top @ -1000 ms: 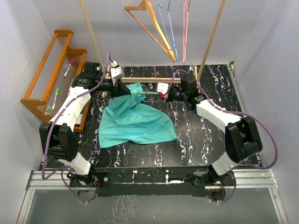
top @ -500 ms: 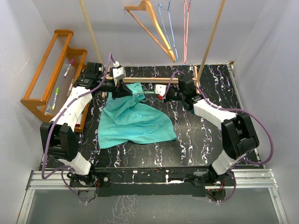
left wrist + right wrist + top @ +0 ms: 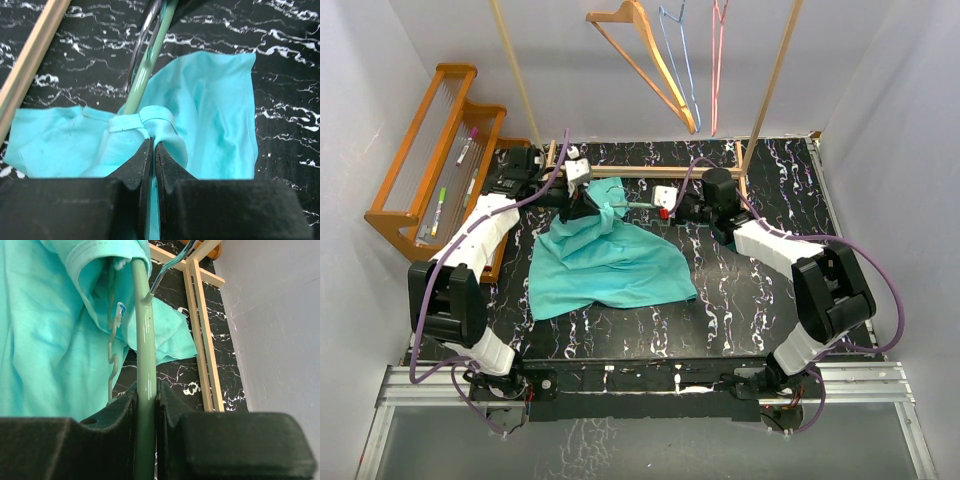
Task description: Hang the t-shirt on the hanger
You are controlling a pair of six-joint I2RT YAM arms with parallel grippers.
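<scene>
The teal t-shirt (image 3: 610, 260) lies spread on the black marbled table, its far end bunched and lifted. My left gripper (image 3: 588, 198) is shut on a fold of that bunched cloth (image 3: 165, 125) by the collar. The mint-green hanger (image 3: 638, 204) runs between the two grippers, one end inside the shirt's opening (image 3: 120, 275). My right gripper (image 3: 672, 207) is shut on the hanger's bar (image 3: 145, 385). In the left wrist view the hanger bar (image 3: 147, 70) goes under the collar band. Most of the hanger is outside the cloth.
A low wooden frame rail (image 3: 650, 171) lies just behind the grippers, with two slanted wooden poles (image 3: 772, 80) rising from it. An orange wooden hanger (image 3: 645, 55) and thin blue and pink hangers (image 3: 692, 60) hang above. A wooden rack (image 3: 425, 160) with markers stands at the left.
Both grippers moved a little lower, carrying the shirt's collar end and the hanger with them; the bunched cloth sank slightly. Grips are unchanged.
</scene>
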